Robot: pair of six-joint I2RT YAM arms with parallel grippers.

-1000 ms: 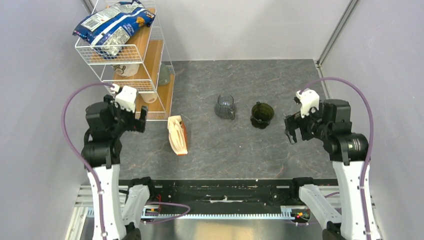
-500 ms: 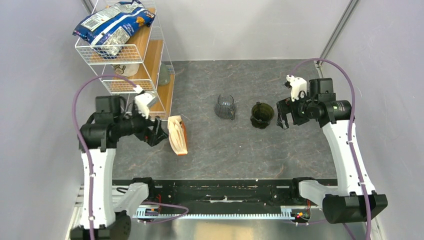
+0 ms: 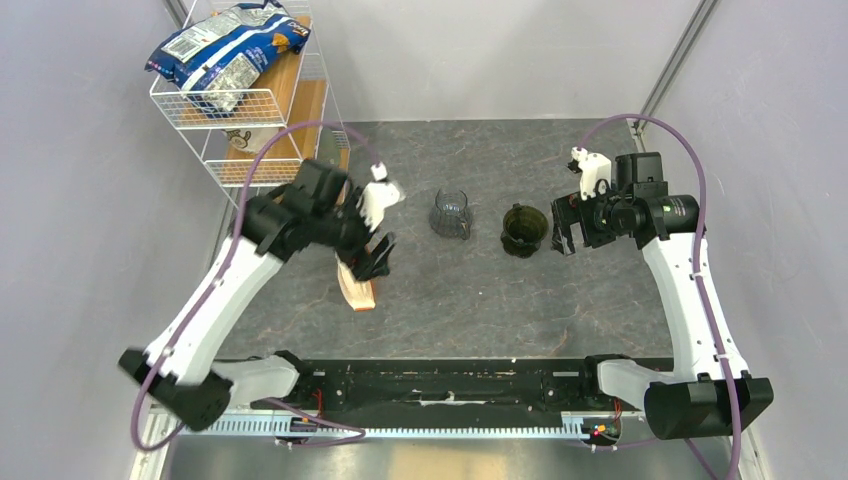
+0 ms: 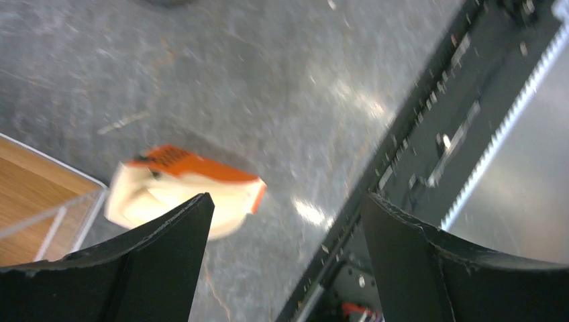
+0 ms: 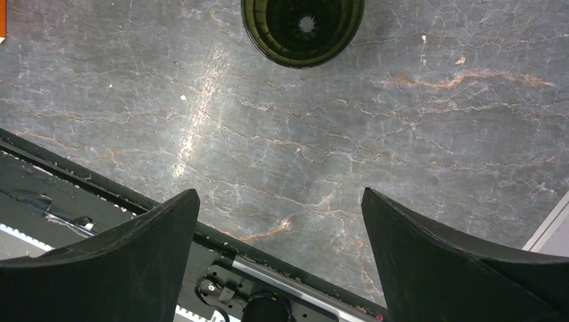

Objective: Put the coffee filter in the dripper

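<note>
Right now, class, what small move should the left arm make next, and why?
Probably lower the left gripper toward the packet of filters to pinch one out: its jaws are open and empty well above the packet, and the dripper holds no filter.

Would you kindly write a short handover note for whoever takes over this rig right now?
Left pincer: open, empty, well above the tan, orange-edged packet of filters, not gripping it.
Right pincer: open, empty, beside the dark olive-green plastic cone dripper.
The dripper stands upright with nothing inside.
No loose white paper filter is in view; none has been drawn from the packet yet.
Done: nothing.
Left to do: draw one filter and seat it in the dripper.
</note>
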